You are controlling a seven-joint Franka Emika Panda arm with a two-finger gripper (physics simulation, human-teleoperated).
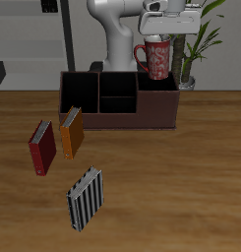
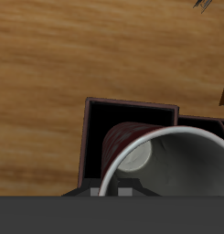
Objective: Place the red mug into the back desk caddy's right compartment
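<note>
Striped book (image 1: 86,199) lies frontmost; gripper (image 1: 157,37) apparently grips red mug (image 1: 155,60) above back desk caddy (image 1: 117,100).

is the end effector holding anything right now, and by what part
Yes, the end effector holds the red mug by its rim, lifted above the back desk caddy.

The red mug (image 1: 156,59), speckled pale with a grey-white inside, hangs upright in the air just above the right compartment (image 1: 157,103) of the long, dark maroon back desk caddy (image 1: 117,100).
</note>
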